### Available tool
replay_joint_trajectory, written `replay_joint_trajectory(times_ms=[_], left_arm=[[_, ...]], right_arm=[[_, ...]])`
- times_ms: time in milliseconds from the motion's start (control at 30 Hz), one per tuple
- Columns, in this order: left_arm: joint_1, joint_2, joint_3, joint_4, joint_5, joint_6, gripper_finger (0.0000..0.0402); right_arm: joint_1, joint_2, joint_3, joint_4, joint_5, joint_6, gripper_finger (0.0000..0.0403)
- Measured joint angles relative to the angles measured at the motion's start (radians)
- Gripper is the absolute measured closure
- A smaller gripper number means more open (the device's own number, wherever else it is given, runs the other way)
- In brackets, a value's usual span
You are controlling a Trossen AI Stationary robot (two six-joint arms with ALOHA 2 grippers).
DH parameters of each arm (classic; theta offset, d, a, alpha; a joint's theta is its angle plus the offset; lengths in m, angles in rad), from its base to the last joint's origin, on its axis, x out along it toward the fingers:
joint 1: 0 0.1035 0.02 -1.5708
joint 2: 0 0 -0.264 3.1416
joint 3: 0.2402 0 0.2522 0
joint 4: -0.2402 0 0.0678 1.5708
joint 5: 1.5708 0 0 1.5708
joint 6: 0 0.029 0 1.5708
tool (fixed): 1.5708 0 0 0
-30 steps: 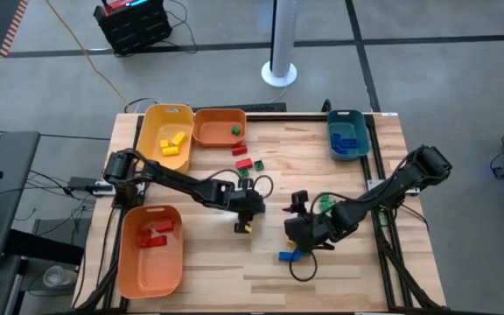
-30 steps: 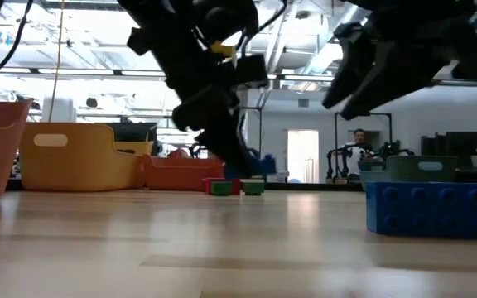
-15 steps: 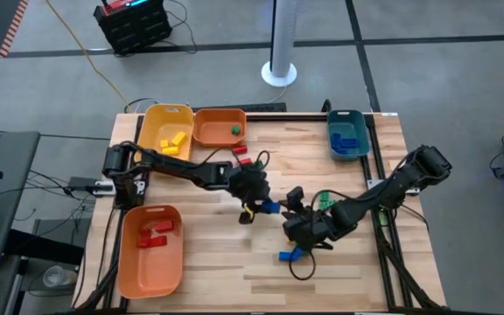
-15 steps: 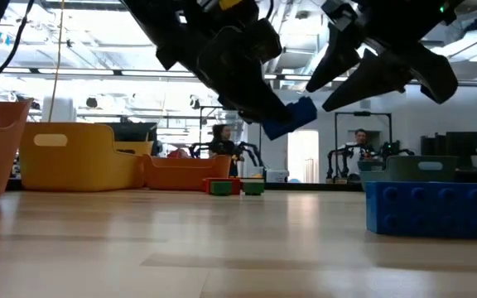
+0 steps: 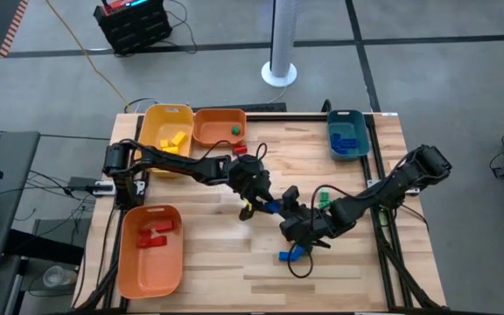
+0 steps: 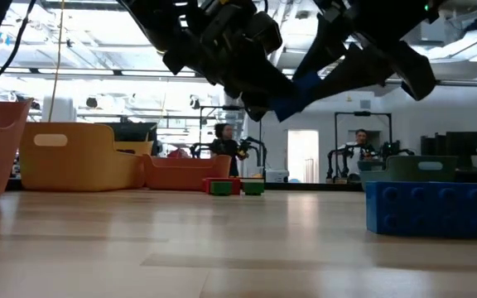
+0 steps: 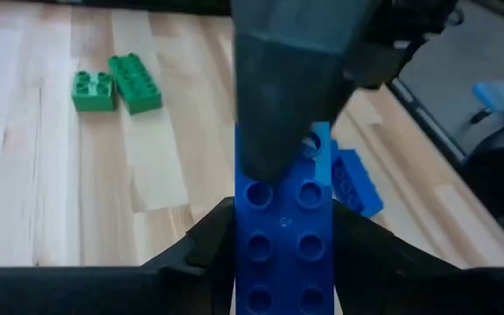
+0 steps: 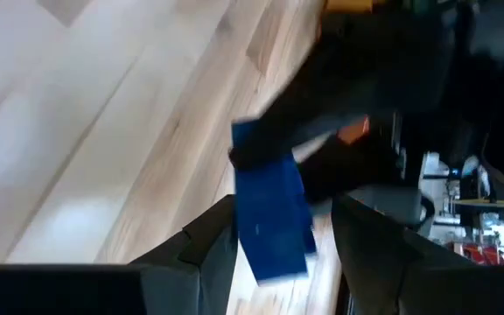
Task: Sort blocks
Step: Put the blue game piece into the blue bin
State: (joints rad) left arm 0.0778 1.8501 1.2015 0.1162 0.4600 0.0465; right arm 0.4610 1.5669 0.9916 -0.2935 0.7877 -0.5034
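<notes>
My left gripper [image 5: 259, 203] is shut on a long blue brick [image 7: 285, 236], held above the middle of the table. The brick's free end [image 6: 303, 89] points at my right gripper [image 5: 285, 210], which is open. Its fingers [image 8: 213, 249] stand on either side of that end. A second blue brick [image 5: 289, 255] lies flat on the table below the right gripper. Two green bricks [image 7: 116, 83] lie side by side on the wood to the right. My left gripper pinches the blue brick's two long sides [image 7: 236, 249] between its two fingers, at the end nearest the wrist. The fingers lie along the brick and slant down from the table's left. The brick is lifted clear, studs up, its free end sticking out past the fingertips. My right gripper has one finger [image 7: 291, 87] over the studded top of the brick's free end; I cannot tell whether it touches.
A yellow bin [image 5: 166, 136] and an orange bin [image 5: 219, 127] stand at the far left, a teal bin [image 5: 348, 133] at the far right, and a large orange bin [image 5: 151, 249] with red bricks at the near left. A red brick [image 5: 239, 150] lies by the orange bin.
My left gripper has swung up and toward the table's right edge, tipping from pointing down to a slant, and has brought the blue brick to the right gripper. My right gripper has rolled about its own line, and the brick's free end now lies between its fingers.
</notes>
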Motion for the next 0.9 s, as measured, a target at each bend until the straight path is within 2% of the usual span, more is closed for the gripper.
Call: replay_joint_trajectory(times_ms=[233, 367, 533, 767, 900], left_arm=[[0.003, 0.000, 0.000, 0.016, 0.021, -0.034, 0.0270], [0.004, 0.000, 0.000, 0.014, 0.023, -0.064, 0.0267], [0.003, 0.000, 0.000, 0.014, 0.021, -0.085, 0.0222], [0.002, 0.000, 0.001, -0.004, 0.018, -0.086, 0.0209], [0.009, 0.000, 0.002, -0.069, 0.010, -0.068, 0.0199]], right_arm=[[-0.009, 0.000, 0.000, 0.043, -0.004, -0.029, 0.0226], [-0.016, 0.000, 0.000, 0.036, -0.013, -0.033, 0.0275], [-0.026, 0.000, 0.000, 0.038, -0.018, -0.029, 0.0335], [-0.039, 0.000, 0.001, 0.024, -0.021, -0.021, 0.0336], [-0.044, 0.000, 0.003, -0.029, -0.021, 0.007, 0.0332]])
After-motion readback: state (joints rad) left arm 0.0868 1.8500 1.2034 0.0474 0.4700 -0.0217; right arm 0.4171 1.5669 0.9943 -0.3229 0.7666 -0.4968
